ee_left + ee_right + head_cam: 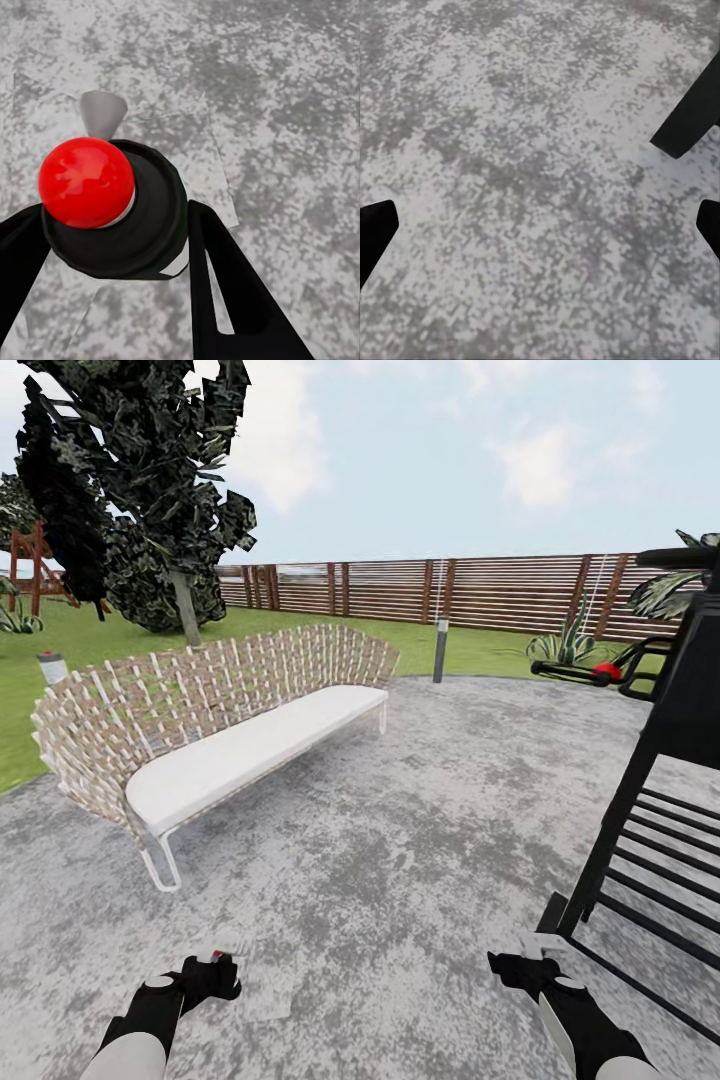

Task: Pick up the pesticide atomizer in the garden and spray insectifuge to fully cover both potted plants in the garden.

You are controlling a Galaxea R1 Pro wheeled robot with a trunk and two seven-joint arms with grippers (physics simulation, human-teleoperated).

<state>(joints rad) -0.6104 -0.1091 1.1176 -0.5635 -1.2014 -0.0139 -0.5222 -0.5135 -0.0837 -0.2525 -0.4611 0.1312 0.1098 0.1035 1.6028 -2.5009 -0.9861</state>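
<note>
The left gripper (112, 247) was clamped on the spray bottle (124, 217), held low at seven o'clock over the grey patio (400, 840), while the right gripper (540, 217) at five o'clock hung spread apart, with a woven bench (215, 730) at ten o'clock.

Pesticide atomizer (112, 206), red-knobbed dark top, held upright above garden (400, 840) paving.
</note>
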